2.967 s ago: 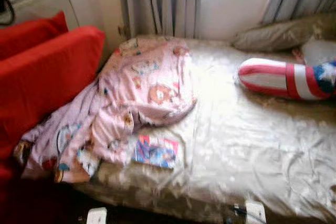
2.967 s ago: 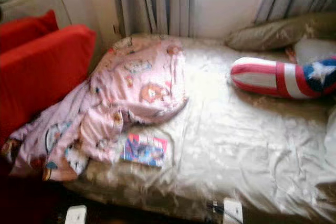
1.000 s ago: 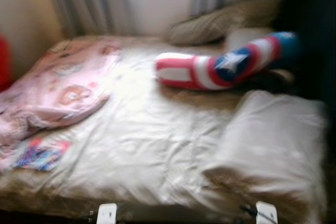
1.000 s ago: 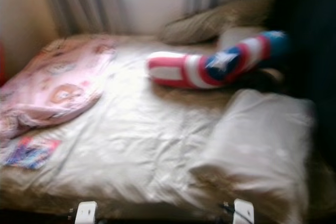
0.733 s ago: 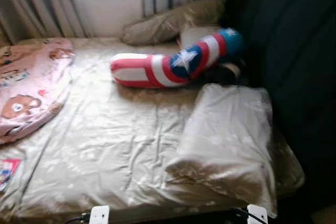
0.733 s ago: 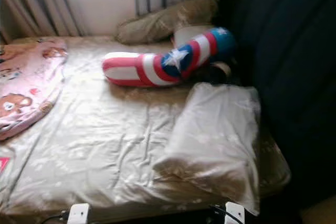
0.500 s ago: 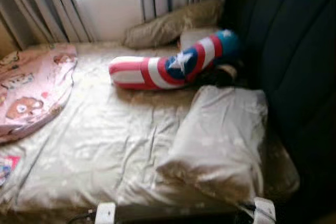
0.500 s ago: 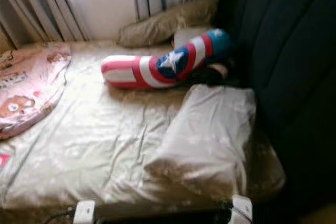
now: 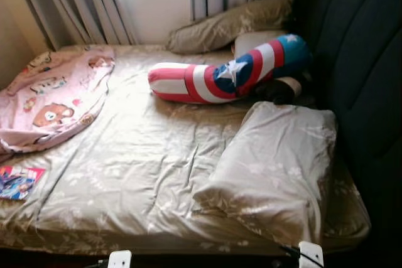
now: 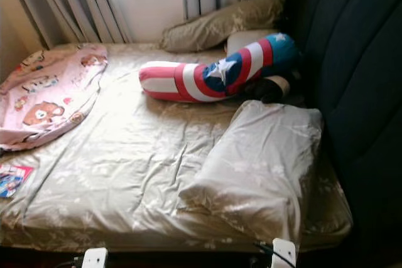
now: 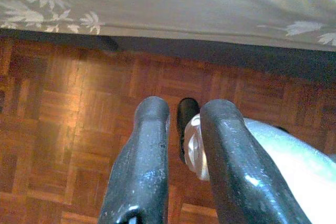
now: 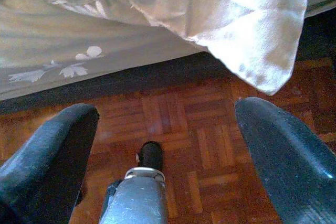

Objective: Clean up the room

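Bed (image 9: 157,174) with a wrinkled beige floral sheet, occupying the middle of the room beneath a window; dark padded headboard (image 9: 358,67) along its right side. Items on it:

- Pink cartoon-print blanket (image 9: 53,95), crumpled at the far left corner.
- Small colourful booklet (image 9: 19,182), flat at the left edge, just below the blanket.
- Long red, white and blue star bolster (image 9: 229,76), lying across the far half, its blue end against the headboard.
- Beige pillow (image 9: 276,167) in matching floral fabric, on the right side near the front edge; one corner hangs over the edge.
- Olive-brown pillow (image 9: 229,23), propped at the far side under the window.
- Small pale cushion (image 9: 254,39), partly hidden behind the bolster.

Surroundings: grey curtains (image 9: 75,1) flanking the bright window; wooden parquet floor (image 11: 63,129) beside the bed.

Left gripper (image 11: 178,114): high over the parquet at the bed's edge, fingers close together, holding nothing.
Right gripper (image 12: 165,124): high over the parquet in front of the overhanging pillow corner, fingers spread wide, holding nothing.
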You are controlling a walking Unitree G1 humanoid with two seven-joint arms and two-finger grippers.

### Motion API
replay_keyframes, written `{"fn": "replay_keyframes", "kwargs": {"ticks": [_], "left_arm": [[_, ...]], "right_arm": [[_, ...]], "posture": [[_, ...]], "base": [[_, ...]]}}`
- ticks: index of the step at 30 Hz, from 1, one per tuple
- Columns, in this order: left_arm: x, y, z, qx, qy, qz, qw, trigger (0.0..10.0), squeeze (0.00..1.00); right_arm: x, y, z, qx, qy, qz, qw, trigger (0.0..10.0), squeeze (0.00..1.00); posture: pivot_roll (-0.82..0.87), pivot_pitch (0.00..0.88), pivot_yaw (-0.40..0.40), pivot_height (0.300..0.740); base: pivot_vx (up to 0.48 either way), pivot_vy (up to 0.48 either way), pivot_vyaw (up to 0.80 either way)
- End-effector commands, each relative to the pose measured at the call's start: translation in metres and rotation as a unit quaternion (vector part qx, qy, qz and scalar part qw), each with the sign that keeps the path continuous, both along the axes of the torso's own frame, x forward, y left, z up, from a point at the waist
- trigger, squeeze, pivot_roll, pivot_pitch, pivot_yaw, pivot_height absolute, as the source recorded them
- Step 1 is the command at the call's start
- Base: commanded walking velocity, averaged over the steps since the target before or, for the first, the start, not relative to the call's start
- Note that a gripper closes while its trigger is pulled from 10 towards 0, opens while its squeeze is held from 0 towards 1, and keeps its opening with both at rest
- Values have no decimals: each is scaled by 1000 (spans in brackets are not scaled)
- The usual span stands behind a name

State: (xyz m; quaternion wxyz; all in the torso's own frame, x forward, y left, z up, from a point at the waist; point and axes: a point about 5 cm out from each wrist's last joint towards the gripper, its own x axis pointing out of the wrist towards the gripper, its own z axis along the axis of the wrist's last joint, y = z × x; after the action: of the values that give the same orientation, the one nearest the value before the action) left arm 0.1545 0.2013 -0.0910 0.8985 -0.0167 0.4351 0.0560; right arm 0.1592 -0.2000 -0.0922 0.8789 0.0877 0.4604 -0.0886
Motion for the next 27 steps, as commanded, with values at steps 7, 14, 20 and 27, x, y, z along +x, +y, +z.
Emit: {"fn": "replay_keyframes", "kwargs": {"ticks": [7,14,20,27], "left_arm": [[-5,4,-2,9,11,1,1000,10000,0],[-1,4,0,4,3,8,1000,10000,0],[5,2,2,4,-7,4,1000,10000,0],[17,2,8,-2,-36,1,999,10000,0]], "right_arm": [[1,0,0,0,-1,2,1000,10000,0],[1,0,1,-1,-1,2,1000,10000,0],[1,-1,1,-1,-3,0,1000,10000,0],[5,-2,3,-3,-15,-3,1000,10000,0]], "posture": [[27,0,2,740],[27,0,2,740],[21,0,2,740],[19,0,2,740]], "base": [[0,-249,0],[0,-55,0],[0,0,0],[0,0,0]]}}
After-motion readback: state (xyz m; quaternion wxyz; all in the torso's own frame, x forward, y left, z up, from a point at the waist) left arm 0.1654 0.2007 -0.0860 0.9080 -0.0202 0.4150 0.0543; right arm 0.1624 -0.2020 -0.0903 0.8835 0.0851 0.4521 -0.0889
